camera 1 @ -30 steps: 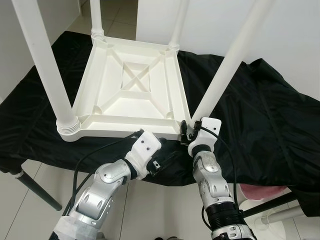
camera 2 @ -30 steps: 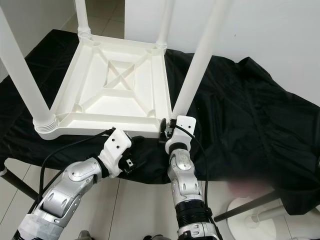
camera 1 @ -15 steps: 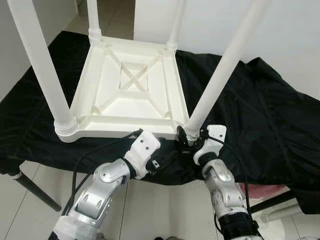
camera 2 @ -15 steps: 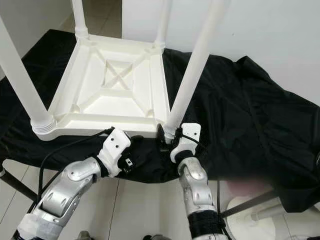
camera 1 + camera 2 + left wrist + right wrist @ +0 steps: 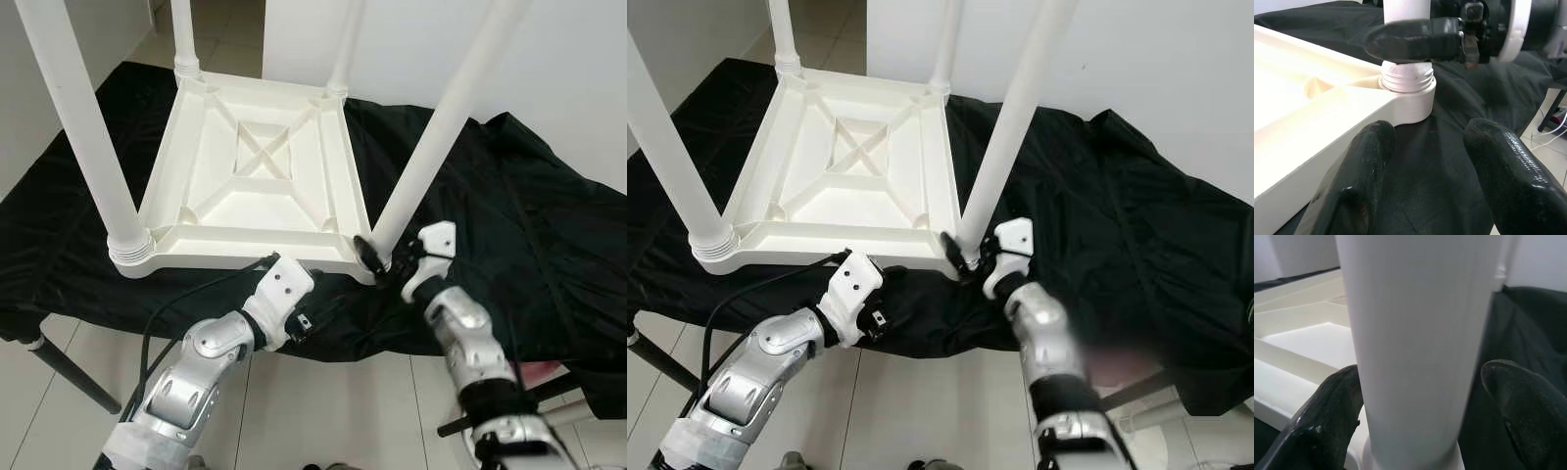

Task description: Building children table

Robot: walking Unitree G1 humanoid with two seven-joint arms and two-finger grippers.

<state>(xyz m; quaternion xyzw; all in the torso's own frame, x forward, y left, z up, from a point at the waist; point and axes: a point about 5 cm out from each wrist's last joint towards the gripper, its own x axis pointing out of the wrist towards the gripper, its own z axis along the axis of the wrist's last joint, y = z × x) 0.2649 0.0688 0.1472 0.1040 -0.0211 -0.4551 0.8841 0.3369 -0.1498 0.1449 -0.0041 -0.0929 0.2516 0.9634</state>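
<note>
Working at the near right corner now: the white plastic children's table lies upside down on a black cloth spread over a stand, all four legs pointing up. The right gripper is at the foot of the near right leg, just above the threaded collar where the leg screws into its corner socket. Its fingers sit spread on either side of the round tube; the gap looks wider than the leg on one side, so this reads as straddling, not clamping. The left gripper hangs low at the table's near edge, fingers apart and empty, pointed at that same socket with the black cloth between them.

My read on handling: hollow moulded plastic, so light and fairly stiff, but smooth and slippery under rubber pads. The long leg gives plenty of leverage, so a push up high could tip the whole table. Best hold looks to be low on the leg, close to the thread, squeezing across the tube to twist it home while the other gripper steadies the frame.
</note>
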